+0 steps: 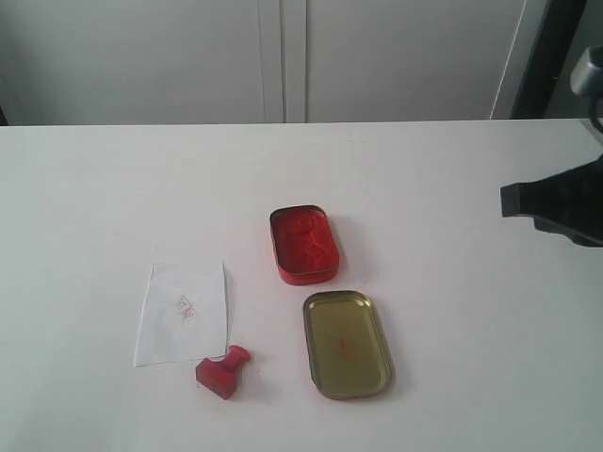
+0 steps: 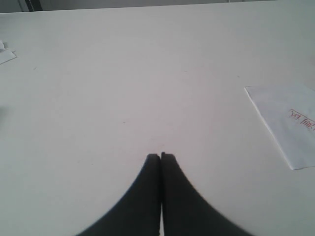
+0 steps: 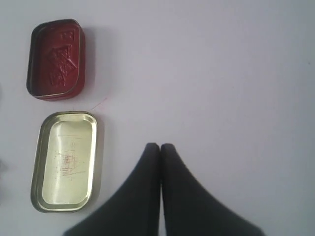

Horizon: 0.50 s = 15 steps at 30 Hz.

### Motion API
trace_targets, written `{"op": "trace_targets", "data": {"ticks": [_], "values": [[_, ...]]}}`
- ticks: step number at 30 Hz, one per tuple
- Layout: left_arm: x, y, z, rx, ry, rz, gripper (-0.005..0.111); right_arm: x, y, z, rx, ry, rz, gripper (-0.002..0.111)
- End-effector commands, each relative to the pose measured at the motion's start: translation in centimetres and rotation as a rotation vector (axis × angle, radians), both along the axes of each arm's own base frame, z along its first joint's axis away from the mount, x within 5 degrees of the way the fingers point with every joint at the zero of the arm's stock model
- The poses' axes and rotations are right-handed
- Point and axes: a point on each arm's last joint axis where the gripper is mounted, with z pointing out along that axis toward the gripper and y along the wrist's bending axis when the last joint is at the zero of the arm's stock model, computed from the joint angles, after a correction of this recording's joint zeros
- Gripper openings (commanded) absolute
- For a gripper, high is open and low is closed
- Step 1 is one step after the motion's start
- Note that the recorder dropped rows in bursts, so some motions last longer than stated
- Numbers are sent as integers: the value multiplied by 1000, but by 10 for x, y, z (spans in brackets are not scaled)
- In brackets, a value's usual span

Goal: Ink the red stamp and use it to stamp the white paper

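Exterior view: found red stamp (image 1: 223, 371) tipped on its side on table (image 1: 452, 311), left of ink tin (image 1: 303, 245) and nearer the camera, well apart from it. Noted white paper (image 1: 182, 313) lying flat farther left of that tin, and gold lid (image 1: 347, 343) just beside the tin.
Left wrist view: saw left pincer (image 2: 161, 156) pressed together, empty.
Right wrist view: saw right pincer (image 3: 160, 146) pressed together, empty, apart from the tin.

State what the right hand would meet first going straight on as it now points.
Probably nothing: ahead of the right hand lies only bare table, while the red tin and gold lid sit off to one side.
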Motion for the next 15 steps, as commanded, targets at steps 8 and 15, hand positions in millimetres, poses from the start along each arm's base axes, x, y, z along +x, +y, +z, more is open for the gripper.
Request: {"op": "trace_targets", "data": {"ticks": [8, 15], "values": [[0, 0, -2, -4, -2, 2, 0, -37, -11, 2, -5, -96, -5, 0], [0, 0, -2, -4, -2, 2, 0, -62, -16, 5, 12, -195, -4, 0]]}}
